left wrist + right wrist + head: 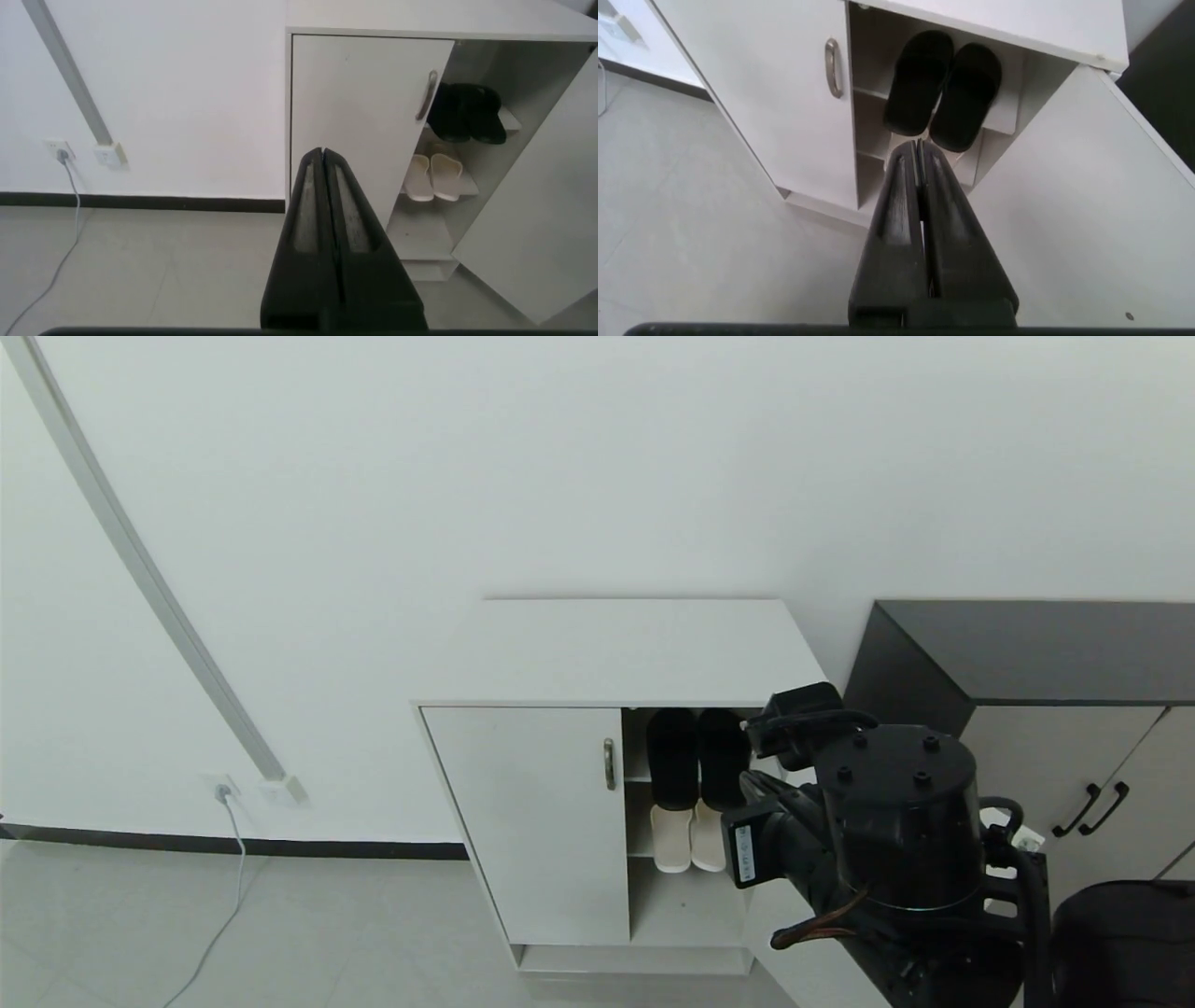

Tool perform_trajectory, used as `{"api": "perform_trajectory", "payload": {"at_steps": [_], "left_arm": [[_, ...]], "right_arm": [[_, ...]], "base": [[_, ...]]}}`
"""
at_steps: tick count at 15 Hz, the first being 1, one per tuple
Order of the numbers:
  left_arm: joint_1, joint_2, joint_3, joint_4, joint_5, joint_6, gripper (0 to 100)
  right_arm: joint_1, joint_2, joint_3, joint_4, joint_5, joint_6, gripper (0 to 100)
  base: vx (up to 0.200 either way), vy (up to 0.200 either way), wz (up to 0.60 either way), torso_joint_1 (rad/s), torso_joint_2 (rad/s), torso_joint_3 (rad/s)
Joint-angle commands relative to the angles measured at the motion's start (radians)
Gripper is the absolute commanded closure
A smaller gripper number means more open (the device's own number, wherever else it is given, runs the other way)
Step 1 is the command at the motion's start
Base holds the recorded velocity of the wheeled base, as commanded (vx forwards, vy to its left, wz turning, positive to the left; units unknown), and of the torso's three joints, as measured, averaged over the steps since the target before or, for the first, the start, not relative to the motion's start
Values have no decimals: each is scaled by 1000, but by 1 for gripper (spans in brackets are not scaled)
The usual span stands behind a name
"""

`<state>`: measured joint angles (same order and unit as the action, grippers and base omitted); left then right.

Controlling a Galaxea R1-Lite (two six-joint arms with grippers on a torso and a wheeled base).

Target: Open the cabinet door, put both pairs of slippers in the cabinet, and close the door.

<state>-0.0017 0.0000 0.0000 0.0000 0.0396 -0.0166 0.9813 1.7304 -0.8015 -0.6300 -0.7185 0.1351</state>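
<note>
cabinet (616,649) open, black slippers (698,756) above beige slippers (689,838)

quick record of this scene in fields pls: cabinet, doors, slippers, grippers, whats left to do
cabinet: low white wooden cabinet against the wall
left door: shut, with a metal bar handle
right door: swung open
upper shelf: pair of black slippers
middle shelf: pair of cream slippers
left gripper: shut, empty
right gripper: shut, empty, facing the open compartment
left to do: close the right door

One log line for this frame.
black slippers: upper shelf | cream slippers: shelf below | white cabinet right door: open | left gripper: shut | right gripper: shut
</note>
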Motion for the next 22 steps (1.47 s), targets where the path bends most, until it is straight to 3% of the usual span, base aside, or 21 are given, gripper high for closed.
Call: {"api": "perform_trajectory", "payload": {"at_steps": [1, 9, 18, 22], "left_arm": [[0, 0, 0, 0, 0, 0, 100], [0, 0, 0, 0, 2, 0, 100], [0, 0, 0, 0, 2, 0, 100], [0, 0, 0, 0, 0, 0, 100]], "right_arm": [[0, 6, 1, 0, -1, 0, 100], [-6, 5, 1, 0, -1, -11, 100], [-16, 9, 1, -11, -1, -14, 100], [-16, 11, 1, -11, -2, -14, 100]], "base": [[0, 0, -600, 12, 7, 2], [0, 0, -600, 4, -1, -1], [0, 0, 0, 0, 0, 0], [-200, 0, 0, 5, 6, 4]]}}
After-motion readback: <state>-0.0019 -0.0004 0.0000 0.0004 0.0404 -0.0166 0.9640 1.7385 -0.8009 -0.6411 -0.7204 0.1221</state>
